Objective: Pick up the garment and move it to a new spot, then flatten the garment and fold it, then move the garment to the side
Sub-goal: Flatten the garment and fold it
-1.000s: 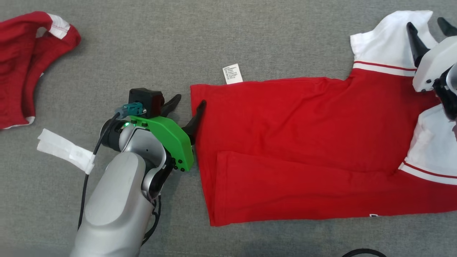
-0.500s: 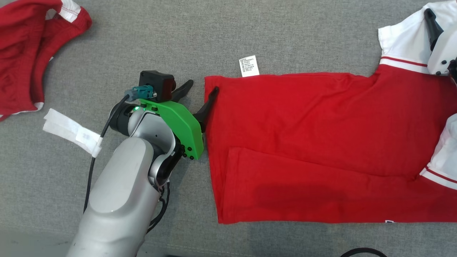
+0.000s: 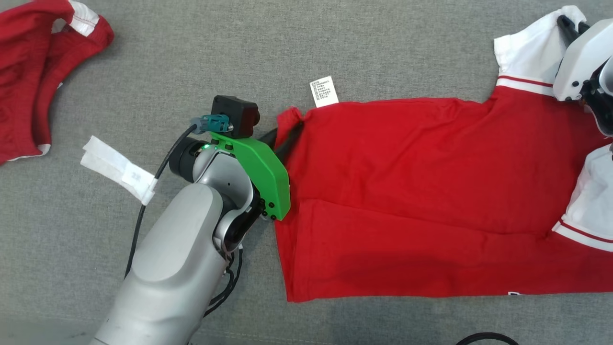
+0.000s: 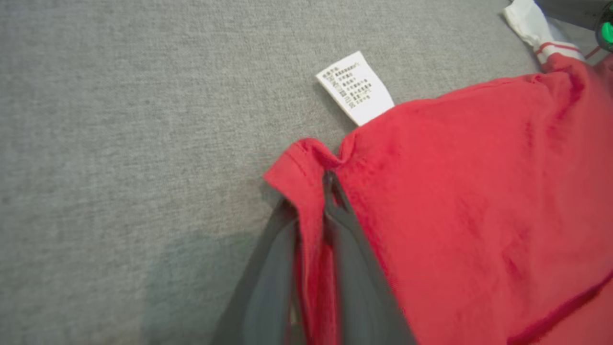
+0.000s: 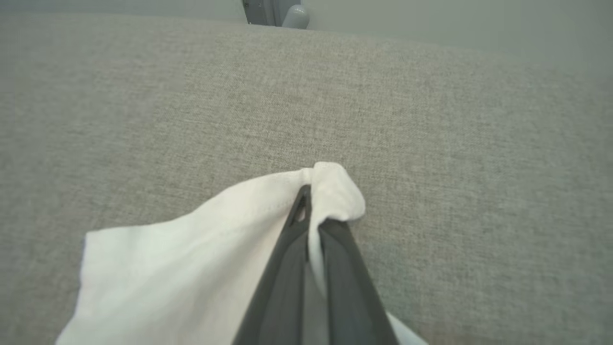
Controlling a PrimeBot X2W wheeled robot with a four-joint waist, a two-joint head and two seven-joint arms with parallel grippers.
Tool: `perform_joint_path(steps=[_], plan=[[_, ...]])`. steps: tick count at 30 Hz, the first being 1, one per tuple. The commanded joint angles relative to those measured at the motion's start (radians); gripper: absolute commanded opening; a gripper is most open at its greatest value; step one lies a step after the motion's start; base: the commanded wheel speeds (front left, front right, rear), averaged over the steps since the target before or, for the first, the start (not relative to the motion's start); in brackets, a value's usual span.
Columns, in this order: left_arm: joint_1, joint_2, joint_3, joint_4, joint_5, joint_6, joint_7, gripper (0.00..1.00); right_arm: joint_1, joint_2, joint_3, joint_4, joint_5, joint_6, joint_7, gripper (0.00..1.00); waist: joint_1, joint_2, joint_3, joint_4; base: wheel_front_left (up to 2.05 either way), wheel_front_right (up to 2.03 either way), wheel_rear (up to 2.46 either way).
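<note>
The left gripper (image 4: 322, 201) pinches the shirt's (image 3: 421, 191) hem corner (image 4: 292, 167) at nine o'clock, the right gripper (image 5: 310, 211) its white sleeve (image 5: 191, 239) at two o'clock, probably to lift both ends together.

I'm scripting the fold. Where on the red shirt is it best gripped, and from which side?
Probably the far edge: the shirt lies flat, hem to the left, sleeves right. Take the far hem corner by the label from the left end, and the far white sleeve tip from the right, as both jaws pinch now.
</note>
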Motion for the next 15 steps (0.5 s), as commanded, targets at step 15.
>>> perform_joint_path(steps=[15], plan=[[0.005, 0.047, 0.051, 0.065, 0.0, 0.015, -0.135, 0.0, 0.021, -0.06, 0.011, 0.002, 0.081, 0.0, -0.193, 0.0, 0.0, 0.0, -0.106, -0.05, 0.0, 0.0, 0.0]])
